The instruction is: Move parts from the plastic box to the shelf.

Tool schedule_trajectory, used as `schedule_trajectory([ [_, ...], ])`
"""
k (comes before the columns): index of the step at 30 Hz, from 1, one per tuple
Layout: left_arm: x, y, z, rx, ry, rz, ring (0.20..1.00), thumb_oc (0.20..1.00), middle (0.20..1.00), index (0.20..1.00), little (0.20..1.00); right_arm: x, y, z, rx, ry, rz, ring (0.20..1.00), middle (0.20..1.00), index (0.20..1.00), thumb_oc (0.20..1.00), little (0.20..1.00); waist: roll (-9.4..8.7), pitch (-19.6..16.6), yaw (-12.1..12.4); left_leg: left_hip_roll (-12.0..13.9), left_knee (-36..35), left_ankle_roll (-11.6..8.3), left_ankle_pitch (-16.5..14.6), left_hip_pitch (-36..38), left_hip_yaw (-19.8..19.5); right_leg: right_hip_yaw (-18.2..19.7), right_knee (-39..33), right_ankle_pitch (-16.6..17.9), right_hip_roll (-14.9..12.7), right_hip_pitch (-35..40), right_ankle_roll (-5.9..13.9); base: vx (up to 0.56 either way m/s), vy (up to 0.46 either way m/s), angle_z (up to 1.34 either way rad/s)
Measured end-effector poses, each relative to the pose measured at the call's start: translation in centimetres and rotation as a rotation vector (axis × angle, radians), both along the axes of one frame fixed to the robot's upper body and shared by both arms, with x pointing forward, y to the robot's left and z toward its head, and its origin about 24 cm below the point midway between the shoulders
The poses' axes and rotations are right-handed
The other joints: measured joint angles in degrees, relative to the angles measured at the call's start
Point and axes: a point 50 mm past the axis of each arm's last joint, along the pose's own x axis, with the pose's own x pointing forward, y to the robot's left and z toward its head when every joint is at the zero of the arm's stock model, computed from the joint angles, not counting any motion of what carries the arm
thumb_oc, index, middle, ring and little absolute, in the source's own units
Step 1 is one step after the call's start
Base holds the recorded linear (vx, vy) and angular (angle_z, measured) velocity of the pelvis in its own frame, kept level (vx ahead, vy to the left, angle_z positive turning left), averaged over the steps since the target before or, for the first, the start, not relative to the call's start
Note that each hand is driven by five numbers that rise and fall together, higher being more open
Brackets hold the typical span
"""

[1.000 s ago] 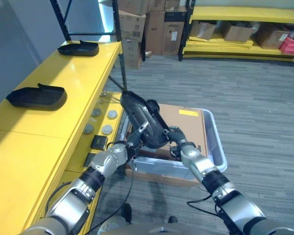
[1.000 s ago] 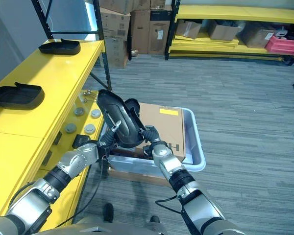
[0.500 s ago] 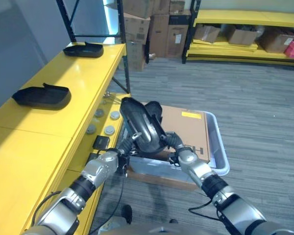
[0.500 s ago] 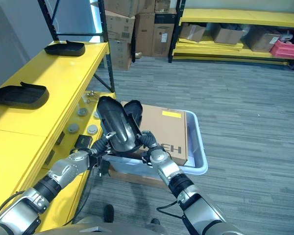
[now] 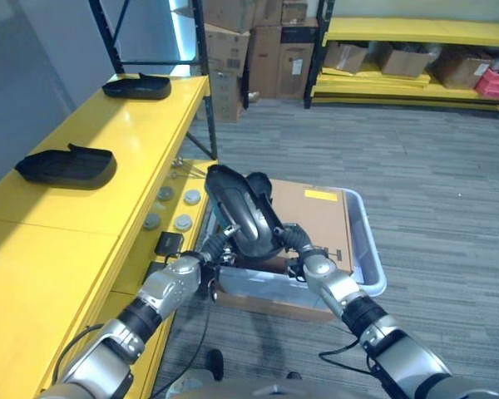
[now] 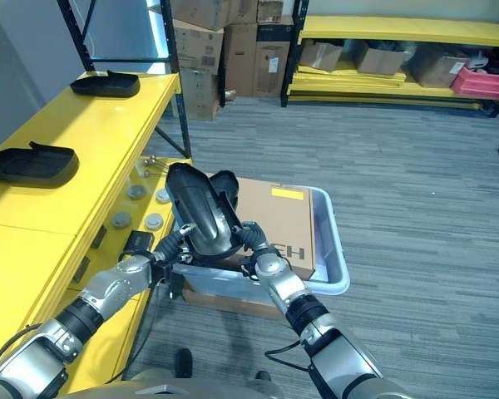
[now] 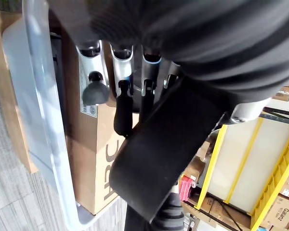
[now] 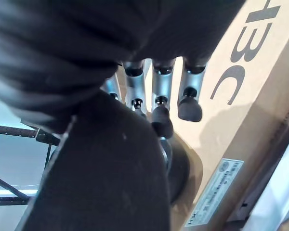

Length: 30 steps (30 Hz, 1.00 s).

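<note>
Black part (image 5: pixel 242 214) is being held tilted above the plastic box (image 5: pixel 368 249), left hand (image 5: pixel 209 252) and right hand (image 5: pixel 302 252) each gripping it with curled fingers.

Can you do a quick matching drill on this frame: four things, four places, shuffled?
Things:
1. black part
2. cardboard box
3. plastic box
4. black tray

Places:
A. on a cardboard box beside the yellow shelf
B. lying on the yellow shelf
C. held between the left hand and the right hand
D. inside the plastic box

Pairs: 1-C, 2-D, 3-A, 4-B
</note>
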Motion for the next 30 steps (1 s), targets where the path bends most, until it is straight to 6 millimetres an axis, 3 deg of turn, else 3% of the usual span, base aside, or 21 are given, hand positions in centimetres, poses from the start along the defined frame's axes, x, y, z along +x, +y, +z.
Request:
schedule_trajectory([
  [5, 0.0, -0.1, 0.0, -0.003, -0.003, 0.001, 0.200, 0.200, 0.200, 0.200, 0.200, 0.0, -0.1, 0.1, 0.000, -0.006, 0.002, 0.200, 0.200, 0.200, 0.200, 0.200, 0.00, 0.00, -0.03, 0.00, 0.00, 0.00, 0.00, 0.02, 0.02, 0.03, 0.00, 0.02, 0.02, 0.01, -0.02, 0.00, 0.000, 0.00],
  [6, 0.0, 0.0, 0.1, -0.004, -0.007, 0.003, 0.200, 0.200, 0.200, 0.200, 0.200, 0.0, -0.1, 0.1, 0.003, -0.011, 0.002, 1.000, 1.000, 1.000, 1.000, 1.000, 0.00, 0.00, -0.03, 0.01, 0.00, 0.00, 0.00, 0.02, 0.02, 0.04, 0.00, 0.02, 0.02, 0.01, -0.03, 0.00, 0.000, 0.00],
  [12, 0.2, 0.0, 0.3, -0.011, -0.034, 0.027, 0.200, 0.200, 0.200, 0.200, 0.200, 0.4, -0.3, 0.6, 0.065, -0.027, -0.066, 1.000, 1.000, 1.000, 1.000, 1.000, -0.01, -0.04, 0.05, 0.01, 0.00, 0.01, 0.00, 0.12, 0.06, 0.06, 0.00, 0.03, 0.02, 0.08, -0.03, 0.00, 0.000, 0.00],
  [19, 0.5, 0.6, 1.5, -0.040, -0.114, 0.068, 0.200, 0.200, 0.200, 0.200, 0.200, 0.3, -1.4, 2.8, 0.206, -0.118, -0.199, 1.000, 1.000, 1.000, 1.000, 1.000, -0.01, -0.03, -0.05, 0.01, -0.21, 0.07, -0.08, 0.22, 0.22, 0.23, 0.00, -0.01, -0.04, 0.04, -0.01, 0.00, 0.000, 0.00],
  [21, 0.5, 2.0, 2.0, -0.061, -0.139, 0.131, 0.200, 0.200, 0.200, 0.200, 0.200, -0.6, -4.7, 3.3, 0.278, -0.163, -0.336, 1.000, 1.000, 1.000, 1.000, 1.000, -0.03, -0.02, -0.23, 0.01, -0.36, 0.05, -0.23, 0.36, 0.43, 0.44, -0.01, -0.47, -0.24, -0.15, 0.04, 0.00, 0.005, -0.02],
  [26, 1.1, 5.5, 2.5, -0.042, -0.172, 0.259, 0.200, 0.200, 0.200, 0.200, 0.200, -2.5, -11.1, 3.0, 0.239, -0.189, -0.564, 1.000, 1.000, 1.000, 1.000, 1.000, -0.09, 0.01, -0.77, 0.23, -0.37, -0.01, -0.75, 0.91, 1.53, 1.40, -0.02, -0.73, -0.20, -0.23, -0.02, 0.00, 0.008, -0.10],
  [30, 0.8, 7.0, 2.2, -0.039, -0.177, 0.312, 0.200, 0.200, 0.200, 0.200, 0.200, -5.0, -13.8, 0.9, 0.218, -0.114, -0.679, 1.000, 1.000, 1.000, 1.000, 1.000, -0.47, -0.16, -2.11, 0.33, -0.37, 0.05, -0.96, 0.99, 1.84, 1.57, -0.02, -0.62, -0.11, -0.33, 0.28, -0.01, 0.005, -0.09],
])
